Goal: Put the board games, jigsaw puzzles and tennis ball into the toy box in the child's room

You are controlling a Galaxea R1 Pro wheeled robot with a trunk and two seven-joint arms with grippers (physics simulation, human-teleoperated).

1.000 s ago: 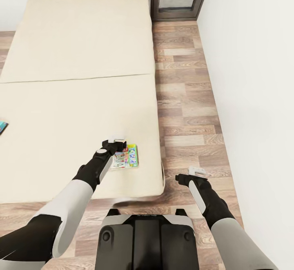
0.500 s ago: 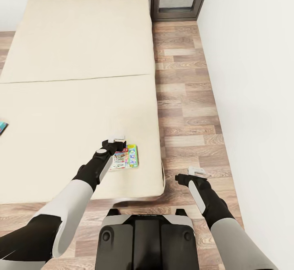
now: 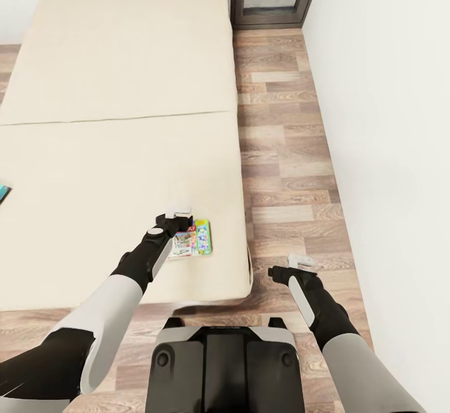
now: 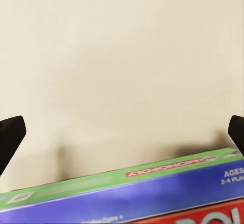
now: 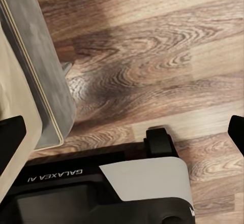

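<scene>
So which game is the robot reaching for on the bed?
Look at the big beige bed and follow it to the corner nearest the robot, beside the wood floor. A flat board game lies there under the left gripper. It has a green edge, a blue stripe and red lettering, unlike the small blue box far off.

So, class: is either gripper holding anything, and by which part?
Nothing is held. The left gripper hangs open above the board game; the right gripper is open over the floor.

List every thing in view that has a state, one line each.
Left gripper: open, over the board game.
Right gripper: open, empty, above the floor.
Board game: flat on the bed, near its edge, not gripped.
Blue box: lying on the bed, cut off by the frame.
</scene>
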